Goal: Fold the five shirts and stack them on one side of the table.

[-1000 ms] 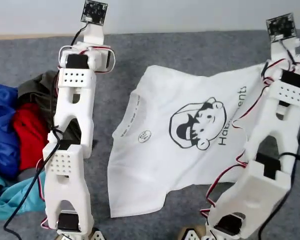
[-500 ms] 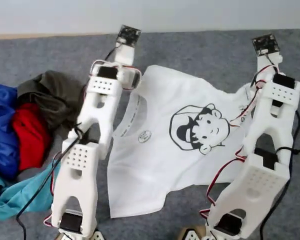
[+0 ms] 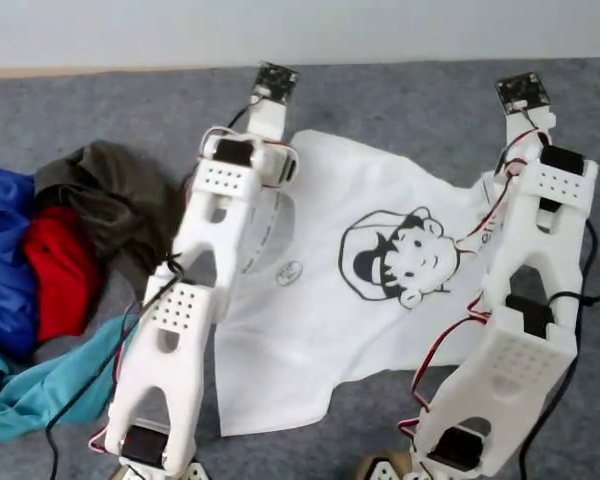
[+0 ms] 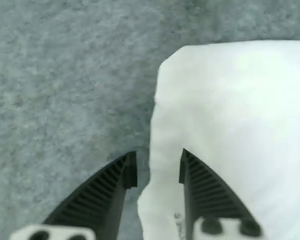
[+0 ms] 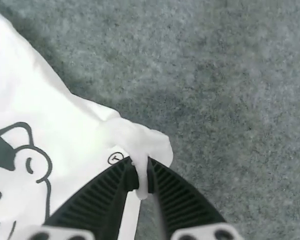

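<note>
Currently: one claw clenched, one released

Spread out with its print facing up, the white shirt (image 3: 320, 340) lies across the middle of the table (image 3: 400, 100). At one edge the right gripper (image 5: 142, 176) is clenched on a bunched fold of it. Over another edge the left gripper (image 4: 157, 170) is released, its jaws apart astride the hem. By the table's left edge the other shirts (image 3: 55, 270) lie heaped.
</note>
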Controlling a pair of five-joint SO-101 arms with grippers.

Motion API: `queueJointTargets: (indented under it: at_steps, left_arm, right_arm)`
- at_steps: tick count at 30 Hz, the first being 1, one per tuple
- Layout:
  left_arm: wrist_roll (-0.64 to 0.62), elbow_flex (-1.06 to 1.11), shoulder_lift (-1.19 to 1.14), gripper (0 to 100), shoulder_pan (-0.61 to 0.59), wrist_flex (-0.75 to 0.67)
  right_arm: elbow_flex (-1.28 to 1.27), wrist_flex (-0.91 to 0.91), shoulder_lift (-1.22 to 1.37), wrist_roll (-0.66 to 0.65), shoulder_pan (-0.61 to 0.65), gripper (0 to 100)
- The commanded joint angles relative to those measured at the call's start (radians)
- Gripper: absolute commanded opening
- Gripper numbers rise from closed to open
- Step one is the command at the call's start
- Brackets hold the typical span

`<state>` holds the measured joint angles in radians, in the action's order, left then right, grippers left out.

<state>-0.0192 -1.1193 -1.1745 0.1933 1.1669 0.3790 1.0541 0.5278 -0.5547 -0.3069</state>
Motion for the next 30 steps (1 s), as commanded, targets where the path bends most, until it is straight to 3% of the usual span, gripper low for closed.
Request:
queueJointTargets:
  at_steps: [1,12,20,24,30]
  left_arm:
    - [0.023,-0.077,0.000,15,0.020,0.029]
    - [0.187,-0.091,-0.037,10,0.046,0.038]
    - [0.192,-0.088,-0.037,5,0.041,0.041]
    - [0.265,-0.090,-0.037,0,0.043,0.075]
    - [0.218,-0.203,0.003,0,0.035,0.161]
  right_arm:
    - [0.055,0.007,-0.012,0.009,0.019,1.0]
    - [0.055,0.007,-0.015,0.009,0.030,1.0]
    - [0.055,0.007,-0.015,0.009,0.027,1.0]
    - [0.057,0.007,-0.016,0.009,0.027,0.9]
    - [0.058,0.007,-0.061,0.009,0.024,0.9]
